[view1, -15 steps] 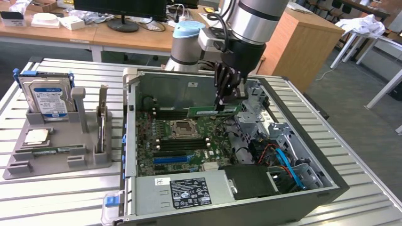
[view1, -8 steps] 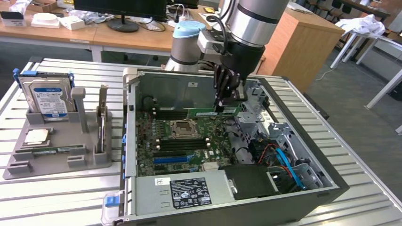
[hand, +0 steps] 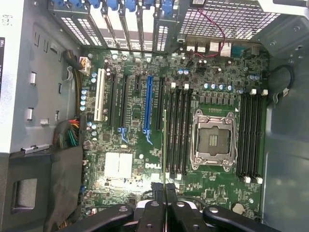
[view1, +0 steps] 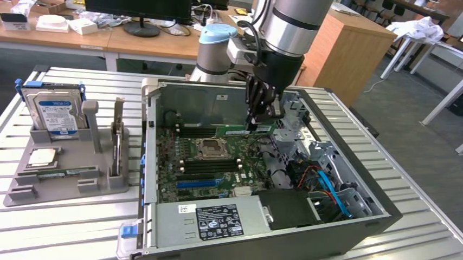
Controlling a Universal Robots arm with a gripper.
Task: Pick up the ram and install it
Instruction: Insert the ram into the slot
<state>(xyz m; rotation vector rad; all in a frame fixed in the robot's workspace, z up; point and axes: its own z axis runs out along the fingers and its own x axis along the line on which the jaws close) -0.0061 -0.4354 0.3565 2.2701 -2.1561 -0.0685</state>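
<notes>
The gripper [view1: 259, 125] hangs inside the open computer case [view1: 376, 211], upper centre of the exterior view, fingers [hand: 159, 193] clamped on the ram [view1: 244, 130], held edge-down above the motherboard [view1: 210, 168]. To do this well, I'd keep the stick square to the memory slots [hand: 176, 130] beside the processor socket [hand: 212, 140], notch aligned, then press evenly.

An open computer case [view1: 376, 211] sits on a slatted metal table [view1: 72, 227], its green motherboard [view1: 210, 168] exposed with an empty processor socket [hand: 212, 140]. Beside it, a grey holder [view1: 65, 179] carries an upright hard drive [view1: 54, 111].
</notes>
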